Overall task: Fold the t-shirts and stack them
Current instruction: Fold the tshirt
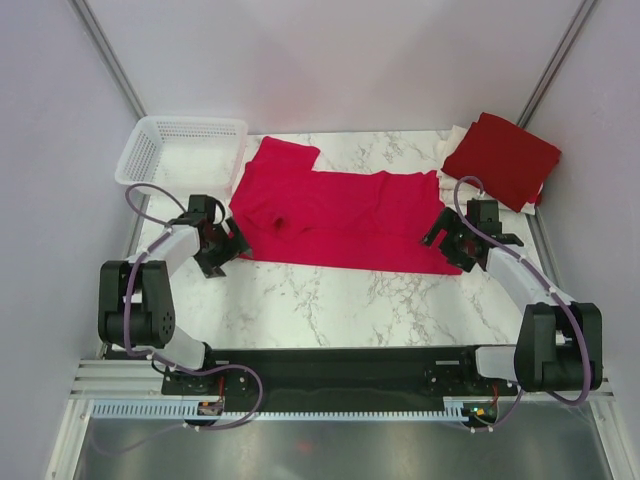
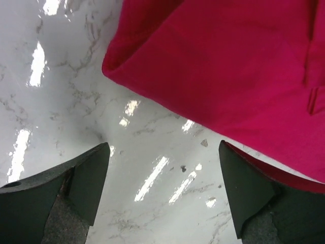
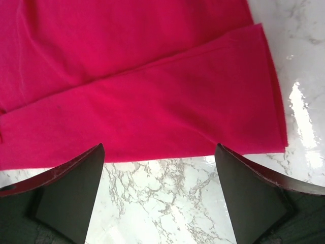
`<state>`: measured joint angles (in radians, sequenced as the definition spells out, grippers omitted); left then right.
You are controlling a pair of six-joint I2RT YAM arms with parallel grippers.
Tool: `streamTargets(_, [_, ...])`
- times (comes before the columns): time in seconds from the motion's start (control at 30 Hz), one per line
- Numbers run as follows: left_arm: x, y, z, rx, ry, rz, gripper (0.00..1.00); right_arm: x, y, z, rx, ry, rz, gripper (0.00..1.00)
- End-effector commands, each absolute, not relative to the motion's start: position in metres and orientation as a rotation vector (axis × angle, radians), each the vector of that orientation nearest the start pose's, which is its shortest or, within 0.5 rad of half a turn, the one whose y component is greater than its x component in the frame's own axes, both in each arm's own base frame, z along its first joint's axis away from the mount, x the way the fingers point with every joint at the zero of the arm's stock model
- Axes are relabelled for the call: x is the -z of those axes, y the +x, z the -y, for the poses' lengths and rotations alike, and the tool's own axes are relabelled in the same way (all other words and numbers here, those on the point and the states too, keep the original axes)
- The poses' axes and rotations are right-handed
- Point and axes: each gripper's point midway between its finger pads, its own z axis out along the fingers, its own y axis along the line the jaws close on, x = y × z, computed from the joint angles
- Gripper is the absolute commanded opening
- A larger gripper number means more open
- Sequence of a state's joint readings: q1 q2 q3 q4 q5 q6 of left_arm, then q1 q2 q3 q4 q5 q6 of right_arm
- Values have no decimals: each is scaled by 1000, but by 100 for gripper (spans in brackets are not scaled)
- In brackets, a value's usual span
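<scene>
A bright crimson t-shirt [image 1: 335, 215] lies partly folded across the middle of the marble table; it also shows in the left wrist view [image 2: 238, 66] and the right wrist view [image 3: 137, 86]. A darker red folded t-shirt [image 1: 502, 158] rests on white cloth [image 1: 452, 142] at the back right. My left gripper [image 1: 225, 247] is open and empty just off the crimson shirt's near left corner; its jaws [image 2: 162, 175] frame bare marble. My right gripper [image 1: 445, 238] is open and empty at the shirt's near right edge, bare marble between its jaws [image 3: 160, 175].
A white plastic mesh basket [image 1: 182, 153] stands empty at the back left. Bare marble table [image 1: 330, 300] lies in front of the shirt. Grey walls and frame posts close in the sides and back.
</scene>
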<state>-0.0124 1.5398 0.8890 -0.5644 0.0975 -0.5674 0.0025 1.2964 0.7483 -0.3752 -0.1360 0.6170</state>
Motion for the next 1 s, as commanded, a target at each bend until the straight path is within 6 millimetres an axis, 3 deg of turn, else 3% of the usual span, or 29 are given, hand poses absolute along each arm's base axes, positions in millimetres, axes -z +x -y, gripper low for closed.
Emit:
streamTargets(0.0, [-44, 336, 35, 285, -848, -2492, 95, -86, 320, -62, -501, 592, -2394, 98])
streamTargets(0.27, [-49, 350, 12, 205, -898, -2291, 93, -68, 307, -62, -484, 571, -2437, 98])
streamTargets(0.43, [-34, 350, 8, 178, -918, -2281, 91, -55, 305, -64, -485, 581, -2465, 98])
streamTargets(0.5, [-33, 364, 14, 229, -867, -2269, 84, -50, 306, -65, -478, 581, -2472, 98])
streamTargets(0.63, [-26, 370, 14, 228, -849, -2271, 51, -40, 307, -65, -456, 597, -2489, 98])
streamTargets(0.73, [-26, 367, 19, 258, -830, -2285, 5, -31, 305, -58, -395, 619, -2507, 98])
streamTargets(0.87, [-36, 356, 19, 269, -820, -2257, 5, -3, 296, -40, -244, 725, -2556, 98])
streamTargets(0.9, [-49, 357, 19, 283, -808, -2220, 5, 4, 292, -37, -221, 747, -2571, 98])
streamTargets(0.97, [-51, 348, 19, 287, -804, -2208, 5, 18, 285, -38, -208, 782, -2607, 98])
